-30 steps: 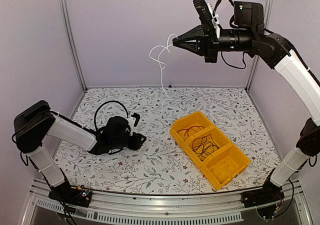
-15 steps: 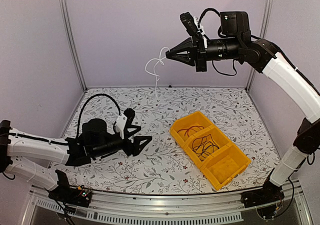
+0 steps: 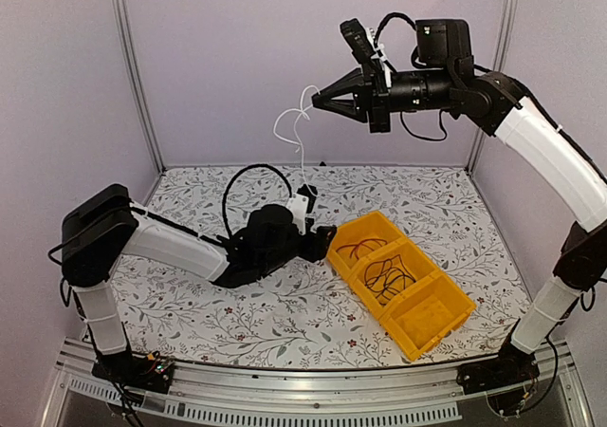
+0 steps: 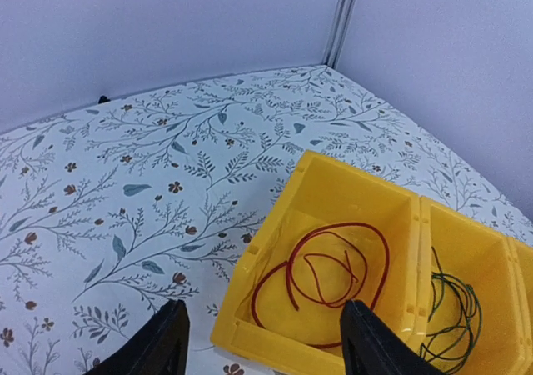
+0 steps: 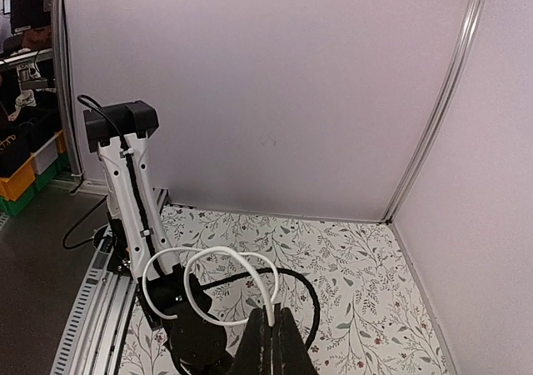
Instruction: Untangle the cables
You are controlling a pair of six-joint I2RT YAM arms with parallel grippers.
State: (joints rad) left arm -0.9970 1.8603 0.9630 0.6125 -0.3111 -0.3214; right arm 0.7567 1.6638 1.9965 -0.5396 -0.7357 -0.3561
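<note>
1. Only the overhead view shows the whole layout. The right hand (image 3: 318, 102) is raised high over the far side of the bench (image 3: 237, 313), and the left hand (image 3: 318, 237) sits low at the far corner of the yellow bin (image 3: 417, 337).
2. From overhead, the white cable (image 3: 296, 128) hangs from the right hand in two loose loops. A straight tail drops towards the left hand, and I cannot tell whether its end touches anything.
3. The right wrist view settles the grip. The right hand (image 5: 268, 325) is clenched with its dark fingertips pressed together, and the white cable (image 5: 208, 262) comes out between them. It is a smooth, round cord curling in two open arcs.
4. The left wrist view shows the left hand (image 4: 262, 308) released. Its two dark fingers stand apart with nothing between them, just at the corner of the bin (image 4: 333, 179).
5. That view also shows inside the bin. The red cable (image 4: 333, 267) is thin and glossy and lies in loose overlapping rings on the floor of the end compartment. The black cable (image 4: 450, 308), a finer tangle that looks greenish-dark here, lies in the next compartment.
6. The bin is hard moulded plastic, with its compartments in a row set diagonally. The bench surface is white, printed with grey leaves and small brown flowers.
</note>
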